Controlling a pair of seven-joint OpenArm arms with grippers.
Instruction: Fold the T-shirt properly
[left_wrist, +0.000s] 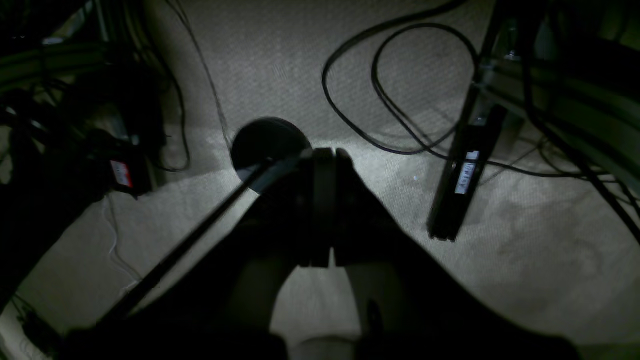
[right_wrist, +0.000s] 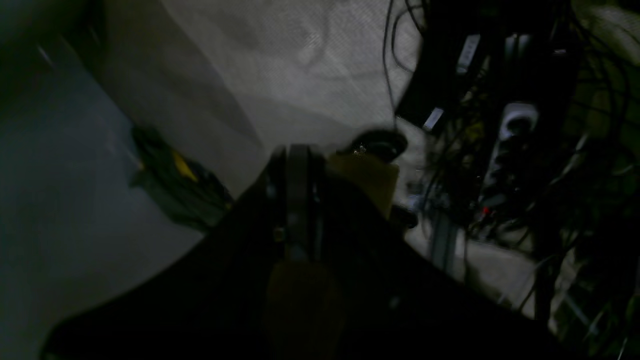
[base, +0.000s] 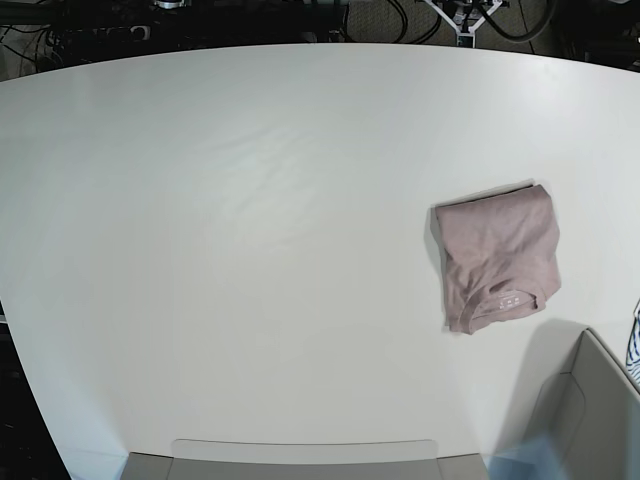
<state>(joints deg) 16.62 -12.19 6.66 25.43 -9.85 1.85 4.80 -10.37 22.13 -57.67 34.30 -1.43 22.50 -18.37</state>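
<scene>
White bench (base: 250, 250) filled the base view, with the T-shirt (base: 498, 257) lying folded in a compact pad, neck label up, well apart from both jaws. The left jaws (left_wrist: 324, 155) and right jaws (right_wrist: 298, 150) were pressed shut on nothing, hanging over carpet (left_wrist: 280, 55) and cables (left_wrist: 400, 100) off the bench. Any return reach risked snagging those cables or rumpling the fold.

The T-shirt (base: 498, 257) is soft matt cotton-like cloth, lightly creased. The worktop (base: 250, 250) looks smooth and matt – faintly sheened near its middle. Below the left claw (left_wrist: 322, 160) – dark, seemingly matt plastic – lies rough woven carpet (left_wrist: 280, 60) with glossy black cables (left_wrist: 350, 115).
</scene>
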